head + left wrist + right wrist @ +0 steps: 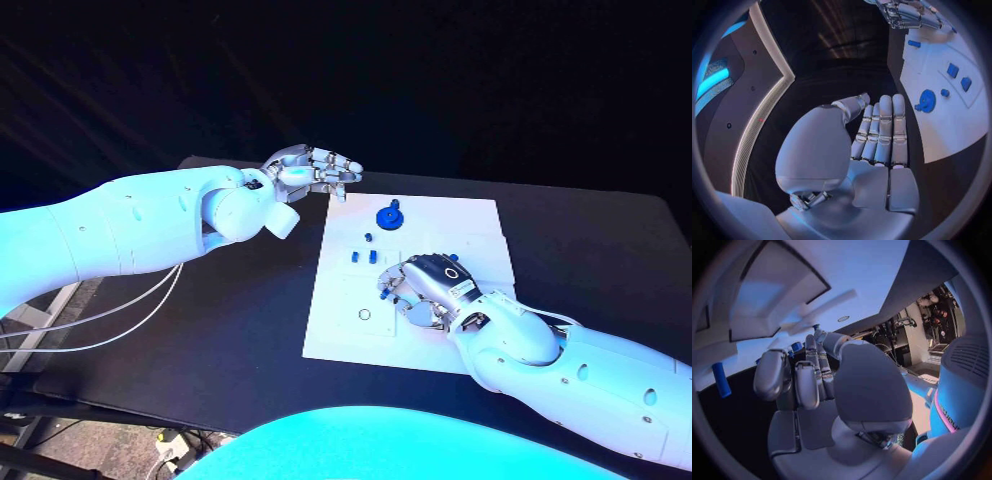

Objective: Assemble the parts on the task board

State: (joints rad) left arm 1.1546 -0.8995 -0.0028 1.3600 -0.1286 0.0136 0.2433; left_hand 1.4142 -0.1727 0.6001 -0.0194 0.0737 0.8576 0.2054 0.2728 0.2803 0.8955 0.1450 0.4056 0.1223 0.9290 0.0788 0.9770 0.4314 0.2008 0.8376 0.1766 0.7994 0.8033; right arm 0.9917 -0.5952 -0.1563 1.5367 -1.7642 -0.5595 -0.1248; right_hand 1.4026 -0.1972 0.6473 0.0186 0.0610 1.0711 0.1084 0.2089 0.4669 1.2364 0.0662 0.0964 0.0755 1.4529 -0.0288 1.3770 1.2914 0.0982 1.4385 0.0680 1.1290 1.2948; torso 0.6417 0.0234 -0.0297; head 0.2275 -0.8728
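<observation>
Tabletop (577,230): black, matte and flat; it carries the board in the middle of the head view.
Task board (462,225): a white, smooth rectangular plate lying flat, running from the centre toward the lower middle of the frame, with faint outlined recesses and a small ring mark near its lower left.
Left arm: white, glossy shell, coming in from the left edge and bending toward the board's upper left corner.
Right arm: white shell, coming up from the lower right corner, with its wrist over the board's lower right part.
Left hand (315,172): silver, jointed metal, held above the tabletop just beyond the board's upper left corner; its wrist view shows the fingers (882,131) straight, side by side, and the palm bare, so it grips nothing.
Right hand (420,288): silver with a dark back, palm down over the middle of the board; fingers curled toward the surface. It holds a small blue part.
Blue gear part (389,215): round and toothed, on the board's upper centre.
Small blue parts (358,256): blocky pieces at the board's centre left, just above the right hand.
</observation>
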